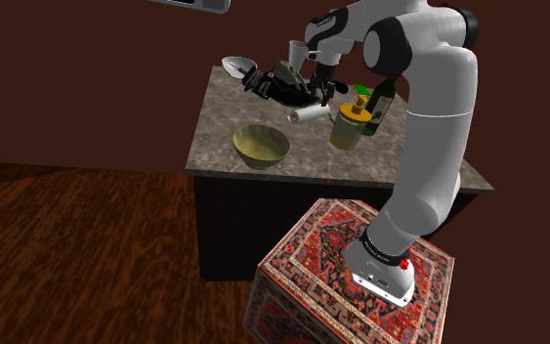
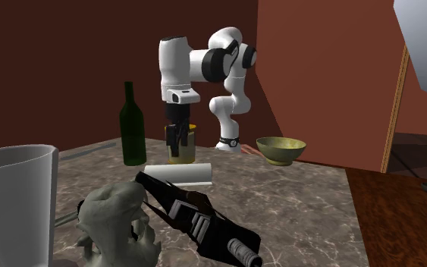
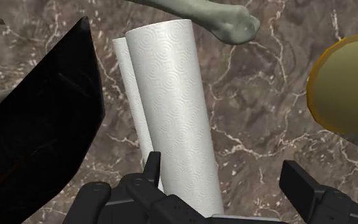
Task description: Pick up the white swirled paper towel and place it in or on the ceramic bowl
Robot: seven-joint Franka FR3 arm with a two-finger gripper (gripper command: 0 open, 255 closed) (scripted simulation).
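Observation:
The white swirl-embossed paper towel roll (image 1: 309, 115) (image 2: 181, 175) (image 3: 174, 108) lies on its side on the marble tabletop. My black gripper (image 1: 320, 95) (image 2: 175, 139) (image 3: 225, 178) hangs just above it, open, with nothing held. In the wrist view the roll runs lengthwise close to one finger (image 3: 151, 172), while the other finger (image 3: 298, 181) stands well clear of it. The olive-green bowl (image 1: 261, 147) (image 2: 281, 149) stands empty near the table edge, toward the shoulder view's left of the roll.
A black gun-shaped object (image 1: 287, 88) (image 2: 200, 216) (image 3: 37, 127) lies right beside the roll. A yellow jar (image 1: 349, 127) (image 3: 346, 83) and a dark green bottle (image 1: 380, 98) (image 2: 133, 125) stand close by. A grey figurine (image 2: 117, 224) and a white cup (image 2: 14, 197) are further along the table.

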